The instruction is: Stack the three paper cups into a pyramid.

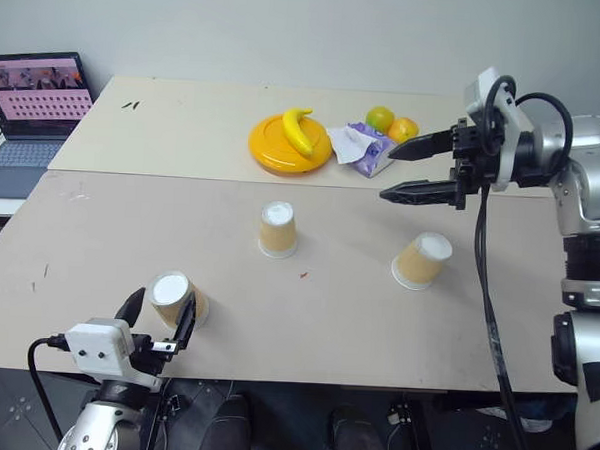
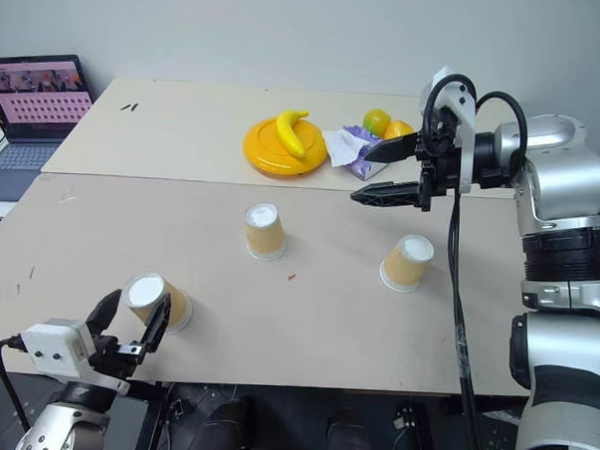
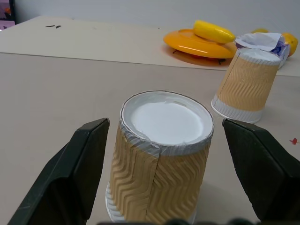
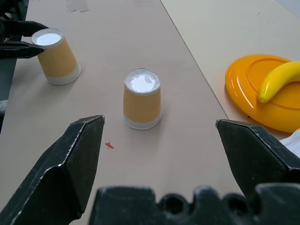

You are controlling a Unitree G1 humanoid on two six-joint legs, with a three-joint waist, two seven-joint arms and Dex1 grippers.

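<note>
**3 Cups Wait, None Stacked**

Left eye view: 3 paper cups stand upside down and well apart on the tan tabletop [image 1: 99, 276]. The near-left cup [image 1: 175, 298] sits by the tabletop's front edge, between the spread fingers of the left gripper [image 1: 157, 321]; the left wrist view shows a gap on each side, so nothing is gripped. The middle cup [image 1: 278, 229] stands at the tabletop's centre. The right cup [image 1: 422, 260] stands on its rim nearer the right edge. Above and beyond it hangs the right gripper [image 1: 405, 172], fingers wide apart and empty, pointing toward the left.

No pyramid has begun; the step in hand appears to be taking the near-left cup. Done well, the fingers would close gently on the corrugated wall at mid-height, firm enough to lift yet light enough not to crush the paper, and the cup would be carried upright to stand just beside the middle cup as a base of 2.

At the far edge lie a yellow plate [image 1: 268, 149] with a banana [image 1: 298, 129], fruit and a purple packet; a laptop [image 1: 31, 114] is open off the left edge. No brand or writing can be read.
</note>
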